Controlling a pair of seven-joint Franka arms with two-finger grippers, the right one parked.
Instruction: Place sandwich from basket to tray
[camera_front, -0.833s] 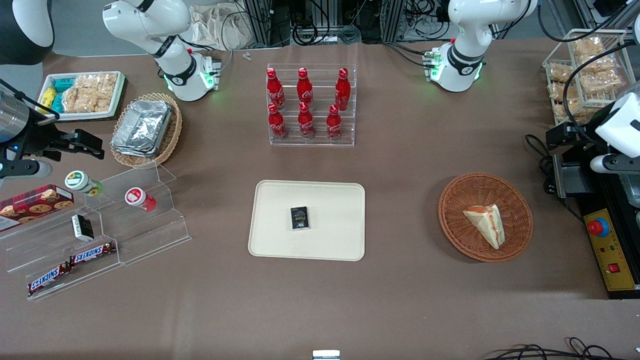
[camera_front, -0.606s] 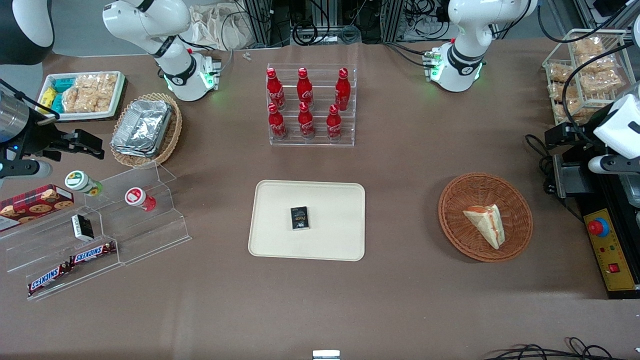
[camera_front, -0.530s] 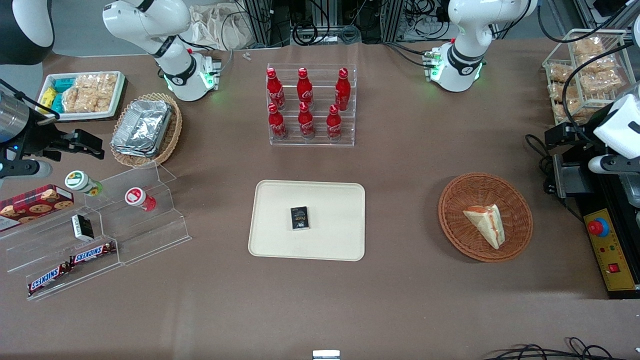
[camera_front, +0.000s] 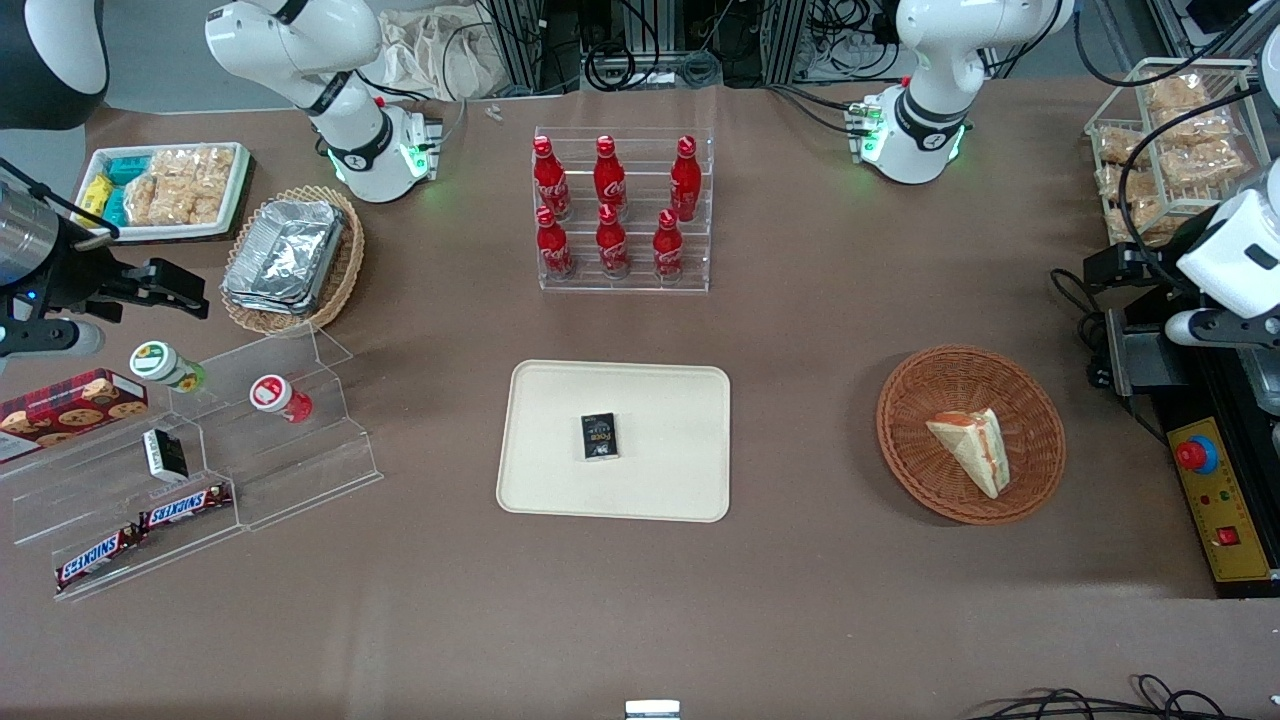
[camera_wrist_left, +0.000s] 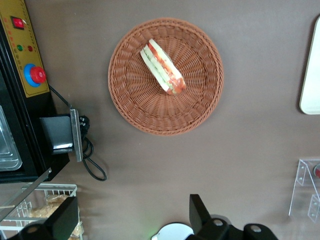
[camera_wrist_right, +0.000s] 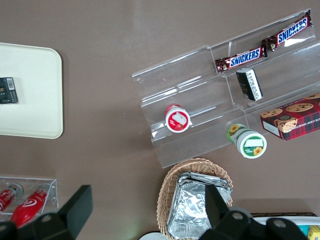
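Tray (camera_front: 560, 480): unchanged over the last second, sitting mid-worktop with a small black box (camera_front: 599, 437) lying on it and bare surface all round the box. Basket (camera_front: 925, 385): unchanged, toward the working arm's end of the worktop, well apart from the tray. Sandwich (camera_front: 972, 448): has not shifted; it lies in the basket on its side, off-centre, with one long cut face showing orange-red and green filling in the wrist view. Nothing touches it. Only change noted: the working arm, at the edge of the front view, has drifted slightly inward toward the worktop and the basket. The hand (camera_wrist_left: 132, 202) rides high above the worktop, off the basket's rim, farther from the front camera than the basket. Its fingers (camera_wrist_left: 199, 212) are spread wide with nothing between them, so it is open and empty. The wrist camera takes in the whole basket, sandwich included, which fits a hand well above its target. Judgement: the reach has only just begun, and the task is at its very start. Pick, carry and placement are all still to do. Next move calls for bringing the hand over the sandwich, lining the fingers across the two bread faces, and descending. Risk: soft bread, so a hard squeeze could crush it. The box on the tray limits where to set it down.
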